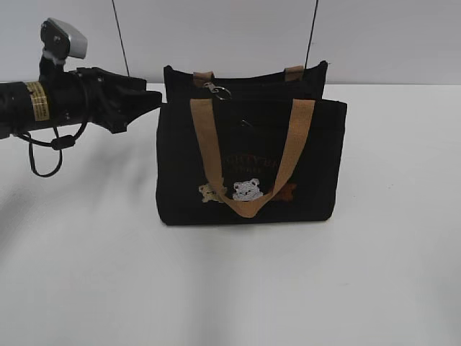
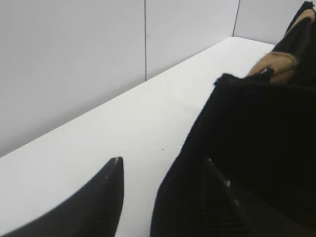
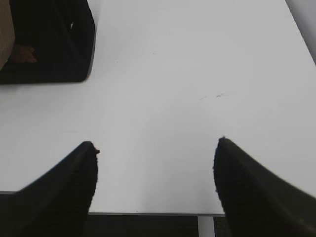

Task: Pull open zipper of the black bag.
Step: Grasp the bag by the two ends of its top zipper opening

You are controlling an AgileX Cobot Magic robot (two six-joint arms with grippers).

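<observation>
A: Black bag (image 1: 248,162)?
B: Upright mid-table (image 1: 374,274); zipper (image 1: 218,90) pull at its top edge.
A: Left gripper (image 1: 148,101)?
B: At the bag's left upper edge, jaws parted, gripping nothing.
A: Right gripper (image 3: 155,170)?
B: Wide, empty, over bare table right of the bag.

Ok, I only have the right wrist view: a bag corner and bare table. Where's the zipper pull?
Observer: The silver pull sits on the black bag's top edge, toward the left in the exterior view, beside the left tan strap.
Operator: And the left arm?
Observer: The left gripper is at the bag's upper left corner, fingers apart, not on the pull.
Operator: Is the bag upright?
Observer: Yes, standing upright on the table.
</observation>
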